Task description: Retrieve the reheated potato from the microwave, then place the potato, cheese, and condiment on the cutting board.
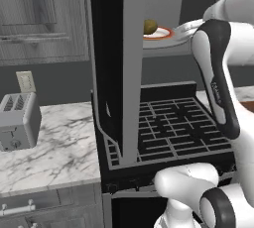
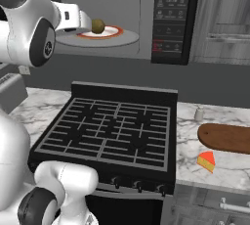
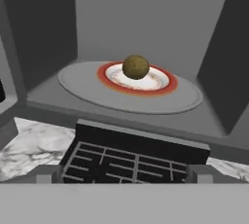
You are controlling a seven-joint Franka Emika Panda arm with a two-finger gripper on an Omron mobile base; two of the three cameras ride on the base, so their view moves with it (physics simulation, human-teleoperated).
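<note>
Inside — potato [image 3: 135, 66] on plate [image 3: 160, 84], microwave [image 2: 168, 18] open

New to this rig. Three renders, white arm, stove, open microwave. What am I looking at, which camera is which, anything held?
It is a simulated kitchen with a white robot arm on a driving base. Two pictures come from cameras on the base, behind the arm to its left and right; the third looks out from the hand itself.

The microwave above the stove stands open. Inside, the potato sits on a red-rimmed plate on the turntable.

On the counter right of the stove lie the cutting board, the cheese in front of it and the condiment behind it. A toaster stands on the left counter.

The jaws do not show clearly, so I cannot tell their state; nothing seems held.
</note>
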